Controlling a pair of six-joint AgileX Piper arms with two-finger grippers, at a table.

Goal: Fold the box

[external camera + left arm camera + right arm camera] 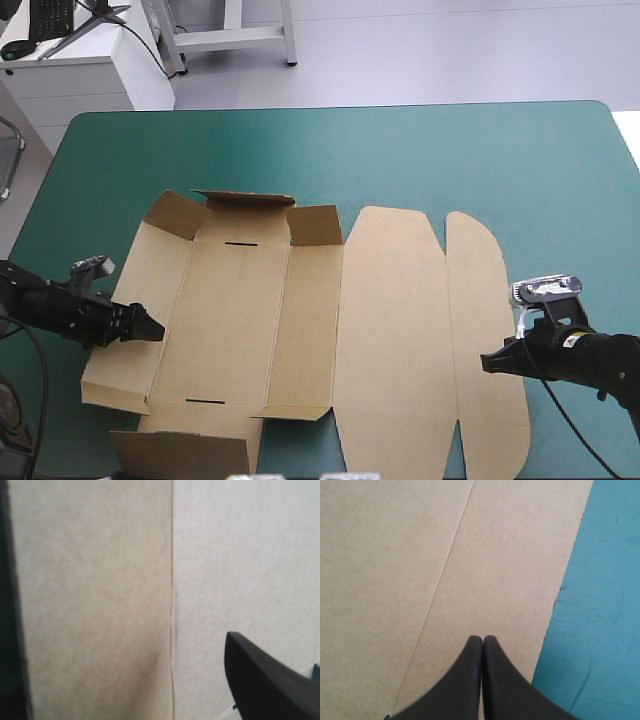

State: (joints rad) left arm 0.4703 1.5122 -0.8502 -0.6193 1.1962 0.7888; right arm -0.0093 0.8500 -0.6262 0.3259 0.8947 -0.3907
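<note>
Box (380, 330): brown board, a cut sheet spread mostly flat across the middle and near part of the table. It is matte and faintly fibrous, and scored with straight creases.
Left gripper (148, 328): we see it low over the sheet's left side panel. Its black fingers (270, 685) are smooth and curved like fins. They stand parted with nothing gripped.
Left half of the sheet: a side panel shaded darker than its neighbour, small flaps raised along the far edge, and two thin dark slots in the base panel.
Right half of the sheet: a wide panel with angled corners, then a long flap with rounded ends, both lying flat.
Right gripper (482, 639): we see its fingers pressed together into one point. They hold nothing and sit above the rounded flap near its outer edge.
Table cover (420, 150): teal-green and smooth, with faint scuffs beside the sheet's right edge.
</note>
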